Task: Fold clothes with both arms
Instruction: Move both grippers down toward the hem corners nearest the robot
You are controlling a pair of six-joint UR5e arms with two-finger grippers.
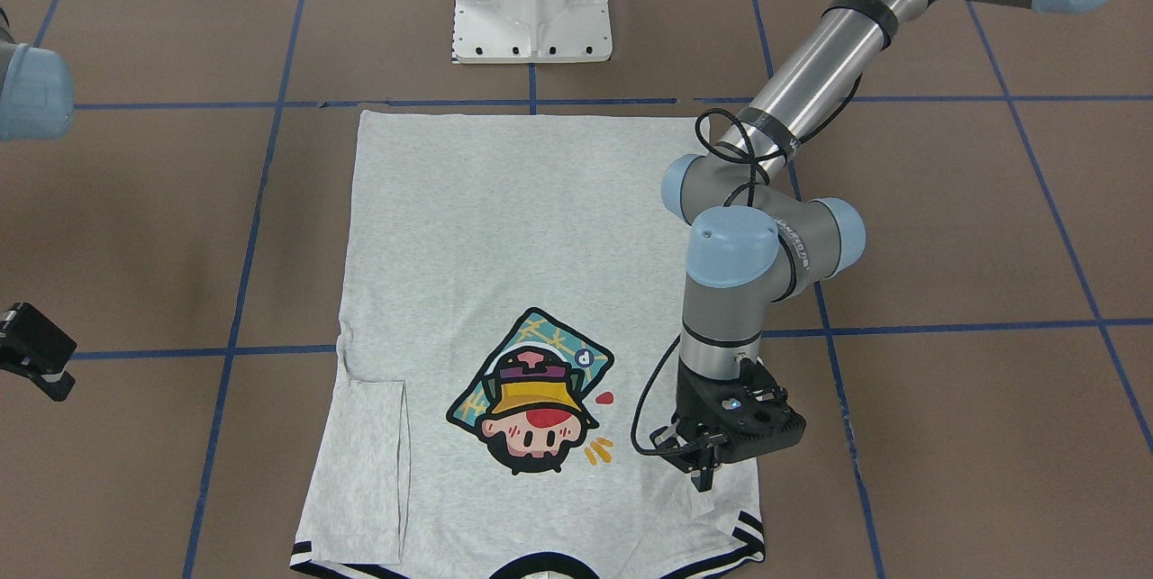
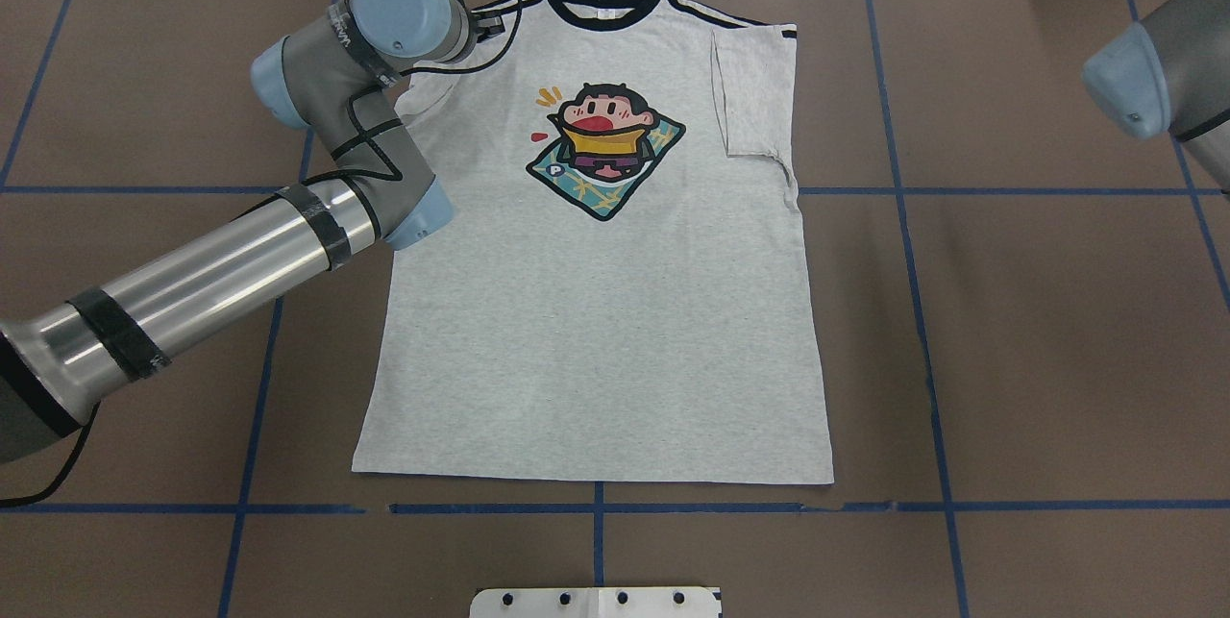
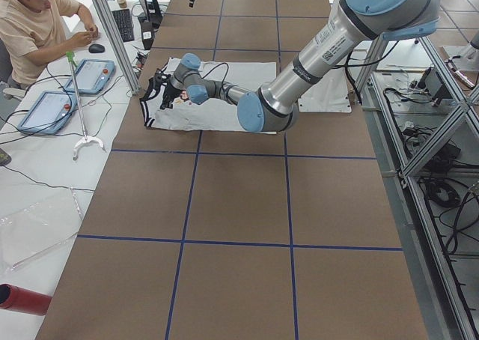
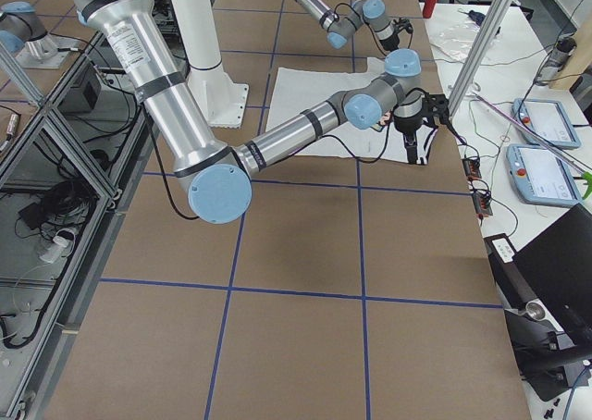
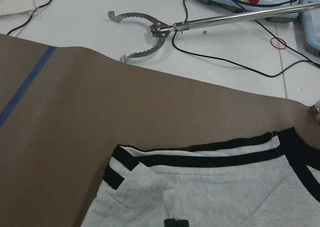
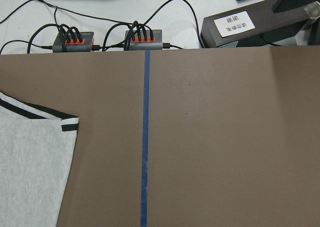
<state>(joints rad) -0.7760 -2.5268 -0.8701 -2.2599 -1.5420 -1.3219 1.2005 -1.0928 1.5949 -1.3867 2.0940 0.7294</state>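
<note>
The T-shirt (image 2: pixel 596 330) lies flat and print-up on the table (image 2: pixel 1009 310). Its hem (image 2: pixel 596 479) is nearest the robot's base (image 2: pixel 596 602), just beyond a blue tape line (image 2: pixel 769 506). Farther out you see the cartoon print (image 2: pixel 605 152), and beside it the right sleeve (image 2: pixel 754 89) folded in over the chest. The left sleeve (image 1: pixel 712 529) is turned partly inward too. There the left tool (image 1: pixel 705 475) points down with its tips (image 5: pixel 170 223) together, right at the cloth; you cannot tell whether fabric is caught between them. The collar (image 2: pixel 603 8) sits by the table's far edge. The right tool (image 4: pixel 413 150) hangs past the shirt's far right corner, well apart from it, and its fingers are apart. Beyond the edge lie a metal grabber (image 5: pixel 142 34) and two cable hubs (image 6: pixel 75 39).
</note>
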